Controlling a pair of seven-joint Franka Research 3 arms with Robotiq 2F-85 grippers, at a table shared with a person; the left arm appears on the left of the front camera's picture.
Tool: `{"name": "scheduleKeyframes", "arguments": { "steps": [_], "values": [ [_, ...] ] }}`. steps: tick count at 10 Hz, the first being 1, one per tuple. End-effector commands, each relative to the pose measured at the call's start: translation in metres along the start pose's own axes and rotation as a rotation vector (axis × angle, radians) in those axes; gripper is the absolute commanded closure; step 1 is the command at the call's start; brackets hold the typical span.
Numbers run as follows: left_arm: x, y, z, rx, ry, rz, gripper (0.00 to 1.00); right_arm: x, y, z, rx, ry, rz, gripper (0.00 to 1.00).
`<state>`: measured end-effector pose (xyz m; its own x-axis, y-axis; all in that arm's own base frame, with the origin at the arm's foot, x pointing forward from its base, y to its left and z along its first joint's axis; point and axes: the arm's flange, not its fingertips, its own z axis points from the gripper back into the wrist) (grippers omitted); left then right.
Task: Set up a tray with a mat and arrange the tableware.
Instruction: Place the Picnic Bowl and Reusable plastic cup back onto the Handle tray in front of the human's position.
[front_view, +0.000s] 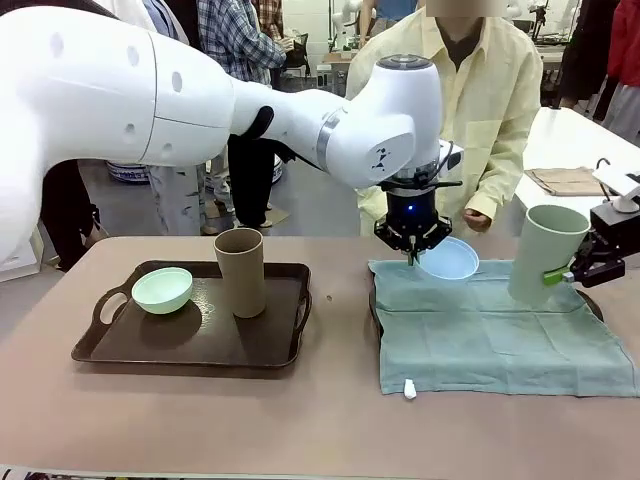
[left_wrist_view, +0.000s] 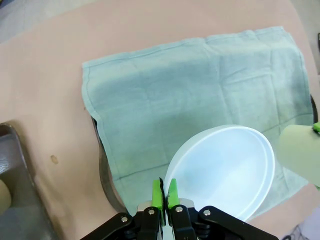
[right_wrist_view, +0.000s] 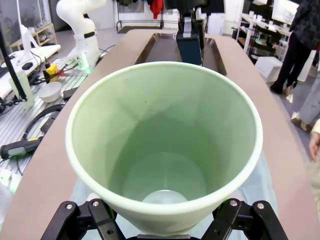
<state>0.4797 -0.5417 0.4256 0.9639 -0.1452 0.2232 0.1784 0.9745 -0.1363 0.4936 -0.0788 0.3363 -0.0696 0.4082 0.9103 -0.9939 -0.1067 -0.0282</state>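
My left gripper (front_view: 412, 252) is shut on the rim of the light blue bowl (front_view: 448, 259), holding it tilted just above the far edge of the teal mat (front_view: 500, 335). In the left wrist view the green pads (left_wrist_view: 158, 194) pinch the bowl (left_wrist_view: 225, 170) over the mat (left_wrist_view: 190, 95). My right gripper (front_view: 572, 272) grips the pale green tumbler (front_view: 545, 252) near its base, above the mat's right side; the tumbler (right_wrist_view: 165, 145) opens toward the right wrist camera. A dark tray (front_view: 585, 300) peeks out beneath the mat. The mint green bowl (front_view: 162, 290) and brown tumbler (front_view: 240, 271) stand on the left tray (front_view: 190, 345).
A person in a pale yellow shirt (front_view: 500, 110) stands at the far side, one hand (front_view: 478, 220) near the table edge behind the blue bowl. A white tag (front_view: 409, 389) hangs at the mat's front edge. The brown tabletop (front_view: 330, 420) lies bare in front.
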Motion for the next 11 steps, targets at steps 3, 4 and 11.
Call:
{"name": "scheduleKeyframes", "arguments": {
  "steps": [3,4,11],
  "values": [
    [-0.002,0.014,-0.037,-0.017,-0.007,-0.027,0.96,-0.028,-0.022,-0.010,-0.023,-0.011,0.003,0.16],
    [0.000,0.018,-0.043,-0.018,0.007,-0.027,0.96,-0.032,-0.026,-0.013,-0.026,-0.010,-0.001,0.16],
    [0.004,0.021,-0.069,-0.022,0.091,-0.011,0.96,-0.053,-0.039,-0.025,-0.040,-0.003,0.043,0.16]
  ]
}}
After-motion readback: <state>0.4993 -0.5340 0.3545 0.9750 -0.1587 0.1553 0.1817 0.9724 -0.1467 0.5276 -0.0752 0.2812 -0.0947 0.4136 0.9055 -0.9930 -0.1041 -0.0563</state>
